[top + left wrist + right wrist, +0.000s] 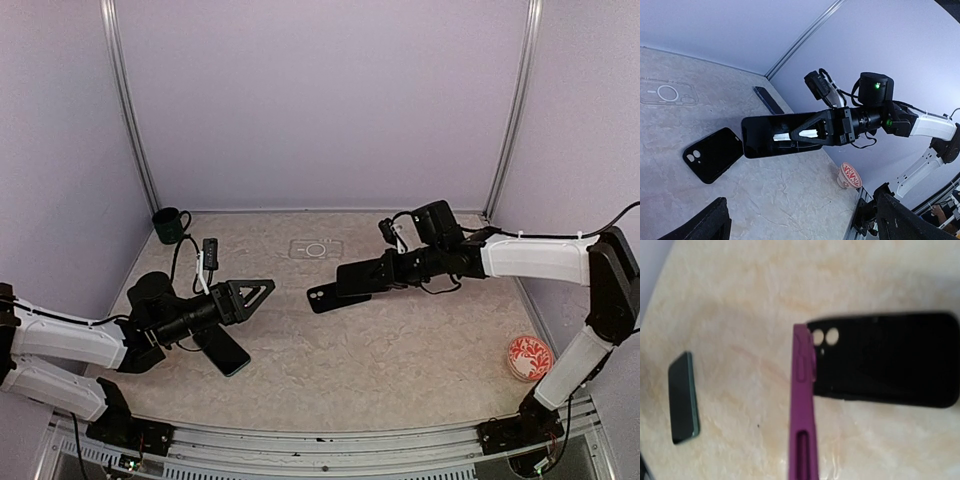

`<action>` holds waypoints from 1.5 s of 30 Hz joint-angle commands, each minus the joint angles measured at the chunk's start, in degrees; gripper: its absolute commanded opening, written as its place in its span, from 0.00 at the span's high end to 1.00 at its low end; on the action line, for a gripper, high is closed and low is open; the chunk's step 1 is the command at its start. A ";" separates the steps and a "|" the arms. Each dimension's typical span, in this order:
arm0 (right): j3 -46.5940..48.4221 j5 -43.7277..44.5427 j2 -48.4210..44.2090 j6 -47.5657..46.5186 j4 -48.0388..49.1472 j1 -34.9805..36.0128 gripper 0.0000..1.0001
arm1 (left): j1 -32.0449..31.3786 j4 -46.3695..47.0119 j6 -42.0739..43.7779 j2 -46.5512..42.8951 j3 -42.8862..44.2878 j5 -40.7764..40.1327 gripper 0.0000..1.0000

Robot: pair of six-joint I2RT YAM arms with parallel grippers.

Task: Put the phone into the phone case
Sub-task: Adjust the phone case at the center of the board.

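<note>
right end effector [352, 278] gripped phone [757, 135] above black case [712, 154], left end effector [255, 300] gaped; probably needed camera-end alignment before pressing.

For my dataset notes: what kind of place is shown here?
Most likely a robot test booth, not a home: plain lilac walls framed by aluminium posts, with a left arm and right arm bolted at the table edge.

This has the look of a robotics lab test cell, not a home or a shop. A marbled tabletop [400, 350] is boxed in by plain lavender panels [320, 100] held in aluminium posts [130, 110]. A left arm [60, 345] and a right arm [540, 258], both white and black, are bolted to a metal rail [330, 440] along the near edge.
</note>
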 commanded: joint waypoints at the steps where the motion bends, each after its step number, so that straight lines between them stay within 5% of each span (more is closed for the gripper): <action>1: 6.29 -5.64 2.93 -1.36 -3.13 -0.49 1.00 | 0.41 -0.63 0.67 -0.49 -0.04 -0.65 0.01; 17: 18.00 -18.87 16.92 -2.82 -10.61 -5.42 1.00 | 1.07 -5.33 2.16 -0.96 0.57 -2.32 0.01; 45: 26.35 -23.25 28.31 -9.58 -16.80 -10.34 1.00 | 5.50 -3.59 -4.58 6.10 1.27 4.21 0.01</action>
